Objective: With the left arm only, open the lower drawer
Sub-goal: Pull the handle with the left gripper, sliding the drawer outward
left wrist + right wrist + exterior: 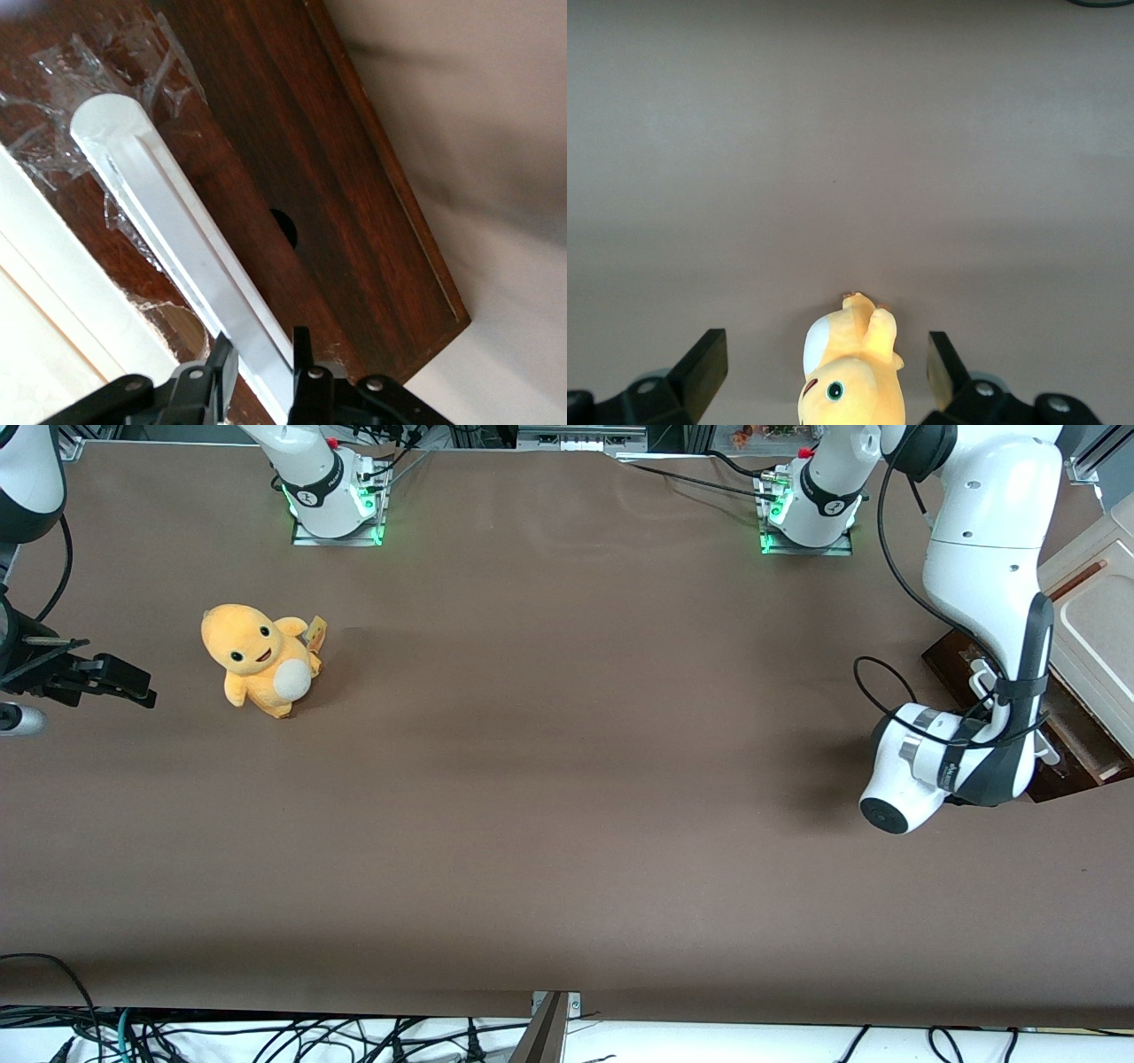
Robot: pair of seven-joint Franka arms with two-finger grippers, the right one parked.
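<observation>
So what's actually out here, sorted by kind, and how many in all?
Robot arms: 2, the working left arm, its claw around the white bar handle of the lower drawer, and a parked one.
Cabinets: 1, cream.
Plush toys: 1, yellow.
Total: 4

Brown matte table (549,797): yellow plush toy (260,659) toward parked arm's end; small cream cabinet (1094,615) at working arm's end; black two-finger gripper (259,365) at cabinet.
</observation>
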